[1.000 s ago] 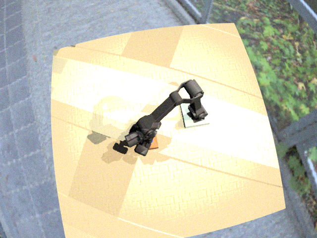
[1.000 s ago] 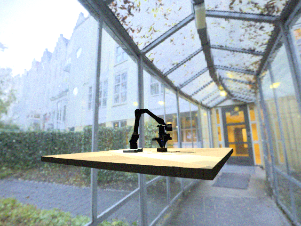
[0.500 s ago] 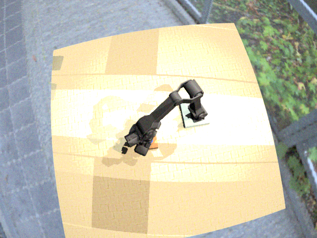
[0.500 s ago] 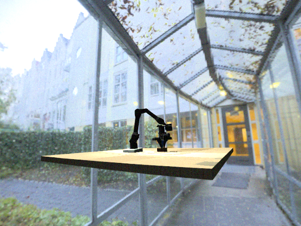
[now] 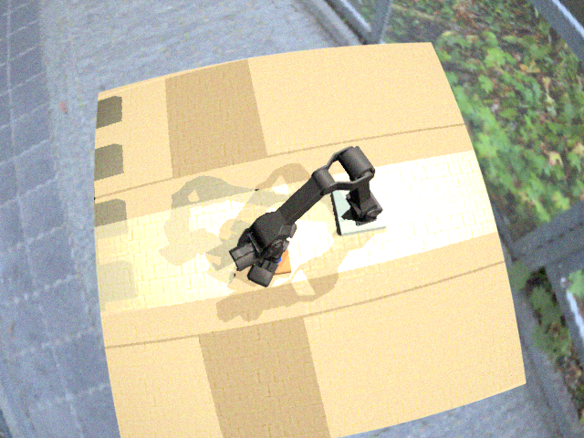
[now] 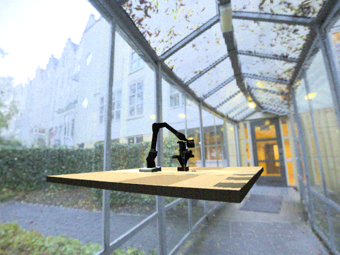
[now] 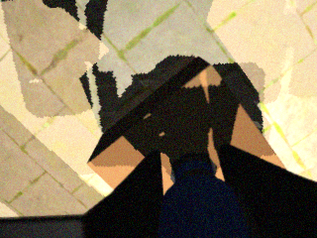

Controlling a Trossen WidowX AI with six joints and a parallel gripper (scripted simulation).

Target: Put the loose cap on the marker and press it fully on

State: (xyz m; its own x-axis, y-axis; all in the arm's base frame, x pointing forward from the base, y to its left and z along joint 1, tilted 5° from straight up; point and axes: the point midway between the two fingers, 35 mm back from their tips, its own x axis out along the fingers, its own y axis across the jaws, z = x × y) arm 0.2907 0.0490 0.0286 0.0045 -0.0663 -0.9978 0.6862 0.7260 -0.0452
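The orange holder block (image 5: 286, 265) (image 7: 116, 160) stands on the table, in dark shade in the exterior view (image 6: 179, 169). My gripper (image 6: 183, 163) (image 7: 190, 156) points down just above the block. It is shut on the dark blue cap (image 7: 202, 205), which stands upright between the fingers, over the block. In the wrist view a narrower dark part shows below the cap, against the block. The marker cannot be told apart there, and how far the cap sits on it is hidden. No cap shows loose on the table.
The arm's base stands on a pale plate (image 5: 351, 228) (image 6: 145, 170) on the table (image 5: 401, 358) (image 6: 153, 179). The arm arches from there to the holder block. Strong shadows of the arm and other dark patches lie across the table top.
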